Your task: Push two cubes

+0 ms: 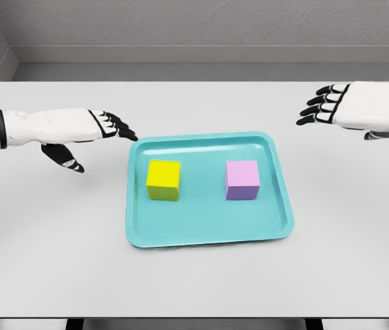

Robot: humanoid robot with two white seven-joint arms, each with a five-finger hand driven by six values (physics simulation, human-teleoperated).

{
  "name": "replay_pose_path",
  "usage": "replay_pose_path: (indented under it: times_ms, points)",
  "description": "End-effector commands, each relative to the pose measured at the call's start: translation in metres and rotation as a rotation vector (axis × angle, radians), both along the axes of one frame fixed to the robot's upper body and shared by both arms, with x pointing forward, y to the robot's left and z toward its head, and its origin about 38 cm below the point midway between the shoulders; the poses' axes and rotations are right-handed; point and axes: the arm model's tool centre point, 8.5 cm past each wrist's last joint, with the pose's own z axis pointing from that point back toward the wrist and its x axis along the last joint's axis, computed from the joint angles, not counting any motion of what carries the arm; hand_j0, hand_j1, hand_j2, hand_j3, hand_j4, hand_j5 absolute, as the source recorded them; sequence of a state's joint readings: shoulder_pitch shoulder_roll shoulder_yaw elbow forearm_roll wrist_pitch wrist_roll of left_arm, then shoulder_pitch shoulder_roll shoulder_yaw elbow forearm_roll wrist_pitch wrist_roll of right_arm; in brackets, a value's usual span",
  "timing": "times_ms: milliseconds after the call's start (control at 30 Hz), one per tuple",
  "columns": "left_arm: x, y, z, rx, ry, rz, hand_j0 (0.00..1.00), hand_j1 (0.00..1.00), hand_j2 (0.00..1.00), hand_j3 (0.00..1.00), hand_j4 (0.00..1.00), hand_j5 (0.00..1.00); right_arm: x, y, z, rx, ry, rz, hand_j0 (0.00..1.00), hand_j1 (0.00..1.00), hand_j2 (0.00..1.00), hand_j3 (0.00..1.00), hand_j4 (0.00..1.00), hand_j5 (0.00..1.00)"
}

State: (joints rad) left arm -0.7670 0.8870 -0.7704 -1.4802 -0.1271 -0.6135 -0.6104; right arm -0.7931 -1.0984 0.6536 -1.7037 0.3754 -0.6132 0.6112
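A yellow cube [163, 179] sits on the left half of a teal tray [208, 230]. A pink-purple cube [242, 180] stands on the tray's right half, apart from the yellow one. My left hand [105, 134] hovers just left of the tray's far left corner, fingers stretched toward it and thumb hanging down, holding nothing. My right hand [325, 103] floats above the table to the right of the tray's far right corner, fingers relaxed and slightly curled, empty.
The tray lies in the middle of a white table [43, 240]. A grey wall [194, 27] runs behind the table's far edge.
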Motion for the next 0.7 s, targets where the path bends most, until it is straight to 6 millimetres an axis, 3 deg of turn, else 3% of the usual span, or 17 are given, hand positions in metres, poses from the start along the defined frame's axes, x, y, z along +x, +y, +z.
replay_pose_path:
  times_ms: [0,100,133,167,200,267,300,333,400,500,567,667]
  points:
    - [0.0,0.0,0.0,0.0,0.001,0.002,1.0,1.0,1.0,1.0,1.0,1.0,0.0,0.0,0.001,0.005,0.0,-0.001,1.0,1.0,1.0,1.0,1.0,1.0]
    - [0.001,0.0,0.0,0.011,-0.005,0.002,0.96,0.96,0.96,0.96,0.96,0.96,0.001,-0.001,0.003,0.003,-0.005,-0.004,1.0,1.0,1.0,1.0,1.0,1.0]
    - [0.005,0.0,0.003,0.075,-0.047,0.002,0.87,0.87,0.87,0.87,0.87,0.87,0.0,-0.01,0.003,-0.006,0.001,-0.028,1.0,1.0,1.0,1.0,1.0,1.0]
    - [0.007,-0.002,-0.008,0.146,-0.054,-0.008,0.77,0.77,0.77,0.77,0.77,0.77,-0.005,-0.031,0.012,-0.041,-0.009,-0.077,1.0,1.0,1.0,1.0,1.0,1.0]
    - [0.007,-0.01,-0.021,0.202,-0.052,-0.031,0.65,0.65,0.65,0.65,0.65,0.65,-0.008,-0.035,0.011,-0.057,-0.003,-0.081,1.0,1.0,1.0,1.0,1.0,1.0]
    - [0.01,-0.021,-0.027,0.215,-0.057,-0.051,0.52,0.52,0.52,0.52,0.52,0.52,-0.012,-0.027,0.001,-0.059,0.02,-0.056,0.34,0.34,0.34,0.34,0.34,0.34]
    - [0.009,-0.022,-0.027,0.217,-0.057,-0.055,0.51,0.51,0.51,0.51,0.51,0.51,-0.019,-0.018,-0.016,-0.073,0.063,-0.023,0.18,0.18,0.18,0.18,0.18,0.18]
    - [0.009,-0.026,-0.023,0.215,-0.067,-0.065,0.5,0.5,0.5,0.5,0.5,0.5,-0.022,-0.017,-0.03,-0.088,0.104,-0.015,0.13,0.13,0.13,0.13,0.13,0.13]
    - [0.009,-0.027,-0.023,0.219,-0.068,-0.071,0.5,0.5,0.5,0.5,0.5,0.5,-0.022,-0.006,-0.051,-0.111,0.135,0.014,0.1,0.1,0.1,0.1,0.1,0.1]
    - [-0.005,-0.05,-0.025,0.231,-0.075,-0.158,0.36,0.36,0.36,0.36,0.36,0.36,-0.018,0.021,-0.071,-0.121,0.134,0.074,0.1,0.1,0.1,0.1,0.1,0.1]
    - [-0.005,-0.051,-0.024,0.232,-0.078,-0.161,0.3,0.3,0.3,0.3,0.3,0.3,-0.013,0.046,-0.08,-0.11,0.114,0.123,0.1,0.1,0.1,0.1,0.1,0.1]
    - [-0.004,-0.055,-0.025,0.226,-0.078,-0.167,0.29,0.29,0.29,0.29,0.29,0.29,-0.009,0.061,-0.084,-0.114,0.097,0.151,0.14,0.14,0.14,0.14,0.14,0.14]
